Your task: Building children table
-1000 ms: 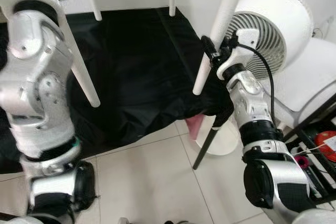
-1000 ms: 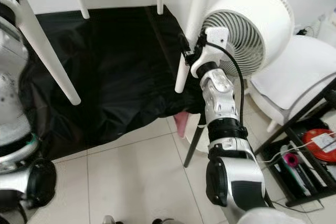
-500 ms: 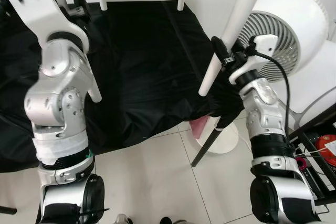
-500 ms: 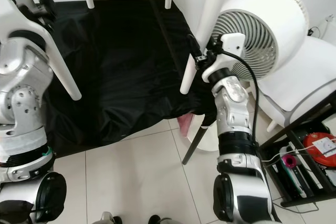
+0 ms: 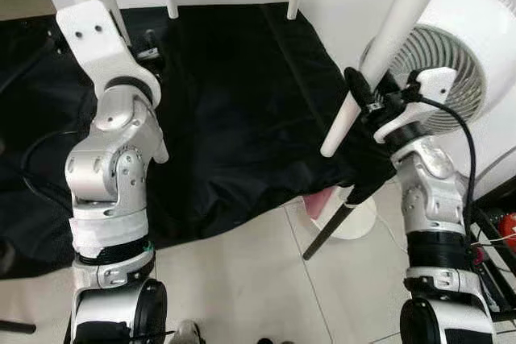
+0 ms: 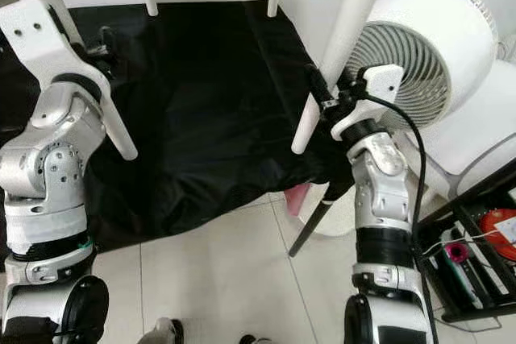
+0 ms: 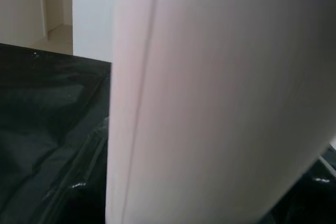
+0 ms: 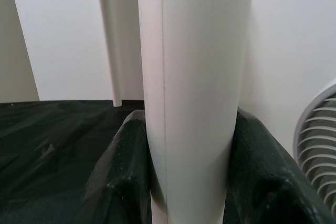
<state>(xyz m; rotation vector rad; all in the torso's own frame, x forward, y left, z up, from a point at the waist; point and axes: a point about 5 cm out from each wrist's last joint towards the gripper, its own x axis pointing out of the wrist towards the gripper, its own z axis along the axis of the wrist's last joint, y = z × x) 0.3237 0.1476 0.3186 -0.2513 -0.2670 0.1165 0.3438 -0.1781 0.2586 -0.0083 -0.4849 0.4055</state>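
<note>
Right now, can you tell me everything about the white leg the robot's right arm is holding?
The white table leg is a smooth, round, glossy post that looks like painted wood or plastic. It narrows to a blunt free end hanging above the black sheet, touching nothing there. It slants, its upper part running out of view beside the white fan. The right tool is shut on it near the lower end, black fingers on both sides.

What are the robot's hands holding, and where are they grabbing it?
Each end effector grips a white table leg. The right end effector holds the right leg near its lower end. The left end effector holds the left leg partway up its length.
</note>
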